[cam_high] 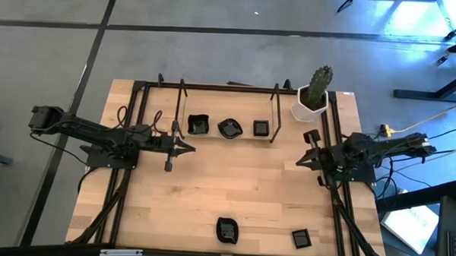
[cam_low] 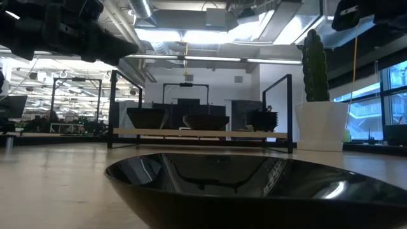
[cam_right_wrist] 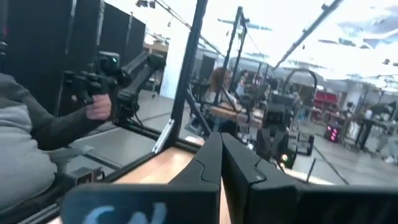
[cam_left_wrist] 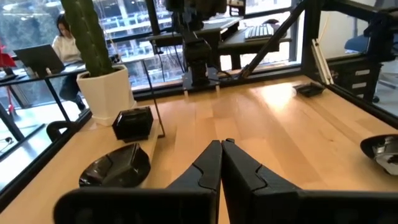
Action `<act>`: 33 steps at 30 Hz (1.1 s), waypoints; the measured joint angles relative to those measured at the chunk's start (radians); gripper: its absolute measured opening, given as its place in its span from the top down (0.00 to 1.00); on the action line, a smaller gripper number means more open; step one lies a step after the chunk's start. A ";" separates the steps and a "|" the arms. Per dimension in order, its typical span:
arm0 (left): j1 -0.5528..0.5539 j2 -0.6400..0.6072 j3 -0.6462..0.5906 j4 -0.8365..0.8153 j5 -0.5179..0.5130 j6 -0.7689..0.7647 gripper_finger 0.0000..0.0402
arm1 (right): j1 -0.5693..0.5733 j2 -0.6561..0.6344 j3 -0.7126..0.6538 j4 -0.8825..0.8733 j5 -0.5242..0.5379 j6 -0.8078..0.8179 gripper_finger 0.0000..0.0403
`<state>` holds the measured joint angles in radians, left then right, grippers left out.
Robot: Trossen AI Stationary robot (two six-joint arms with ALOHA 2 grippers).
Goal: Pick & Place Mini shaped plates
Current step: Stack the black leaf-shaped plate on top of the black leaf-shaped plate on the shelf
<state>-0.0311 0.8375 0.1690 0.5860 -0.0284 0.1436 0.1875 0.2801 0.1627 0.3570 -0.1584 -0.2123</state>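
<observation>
High view, near edge first: 2 mini shaped plates sit on the table (cam_high: 233, 189), a rounded leaf dish (cam_high: 227, 230) and a small flat square (cam_high: 301, 238) well right of it. Mid-table, both arms reach inward, level and high, facing each other. Left hand (cam_high: 189, 148) fingers pinched together, holding nothing. Right hand (cam_high: 301, 162) same, fully closed and empty. Far side: 3 more black dishes in a row under the black frame (cam_high: 229, 88): wavy one (cam_high: 198, 125), leaf one (cam_high: 229, 128), square stack (cam_high: 261, 128). White cactus pot (cam_high: 308, 106) at the far right corner.
</observation>
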 joint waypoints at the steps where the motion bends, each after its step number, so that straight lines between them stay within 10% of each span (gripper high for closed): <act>1: 0.000 0.000 0.000 -0.005 0.000 0.000 0.99 | 0.000 -0.016 0.000 -0.011 -0.014 0.000 0.99; 15: -0.145 0.089 0.065 -0.059 -0.118 0.053 1.00 | 0.000 -0.099 -0.051 -0.010 -0.030 0.001 0.99; 25: -0.496 0.538 0.540 -0.432 -0.439 0.080 0.99 | 0.000 -0.099 -0.049 -0.009 -0.018 0.020 0.99; 33: -0.658 0.854 0.864 -0.624 -0.410 0.038 0.87 | 0.000 -0.099 -0.049 -0.019 -0.019 0.028 0.99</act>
<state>-0.6887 1.6918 1.0333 -0.0381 -0.4384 0.1815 0.1871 0.1806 0.1139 0.3376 -0.1772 -0.1841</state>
